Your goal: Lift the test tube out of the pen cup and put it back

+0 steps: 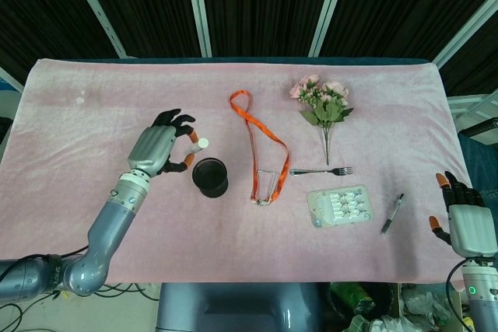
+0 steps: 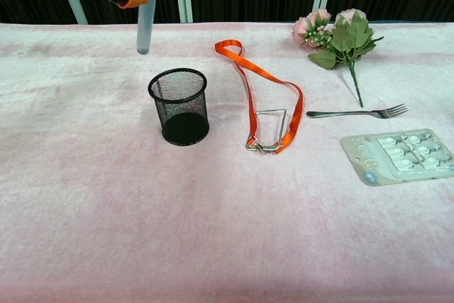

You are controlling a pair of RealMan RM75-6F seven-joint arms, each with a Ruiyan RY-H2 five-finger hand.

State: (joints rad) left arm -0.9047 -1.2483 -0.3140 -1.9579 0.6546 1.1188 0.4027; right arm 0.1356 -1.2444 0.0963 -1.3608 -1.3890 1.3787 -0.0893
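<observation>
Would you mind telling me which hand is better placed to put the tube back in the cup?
The left hand. It already holds the tube upright just above and beside the cup. The right hand sits at the right table edge, holding nothing.

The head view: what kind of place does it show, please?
Probably a robot test or demonstration bench, not a home: a table under a pink cloth, dark slatted panels behind, and unrelated props such as a pen cup, flowers and a fork.
</observation>
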